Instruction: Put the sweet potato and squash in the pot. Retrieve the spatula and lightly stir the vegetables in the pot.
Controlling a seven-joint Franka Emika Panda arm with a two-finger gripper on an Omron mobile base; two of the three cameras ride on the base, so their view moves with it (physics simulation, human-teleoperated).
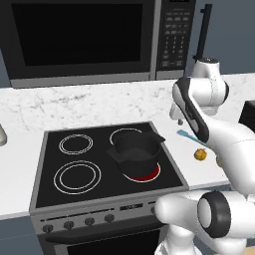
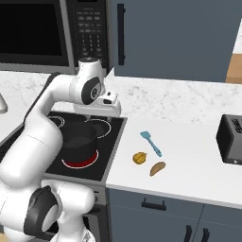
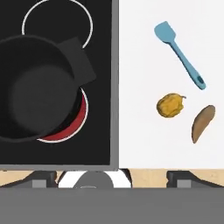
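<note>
On tabletop, squash (image 3: 171,105) and sweet potato (image 3: 203,123) lay at pot's (image 3: 30,89) 3 o'clock; gripper (image 2: 109,109) jaws apart, empty. Risk: rounded squash rolling from off-centre pinch.

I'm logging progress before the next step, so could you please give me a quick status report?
Gripper open, empty, above the stove edge. Pot empty on the lit burner. Squash, sweet potato and spatula lie apart on the counter. Nothing in the way.
</note>
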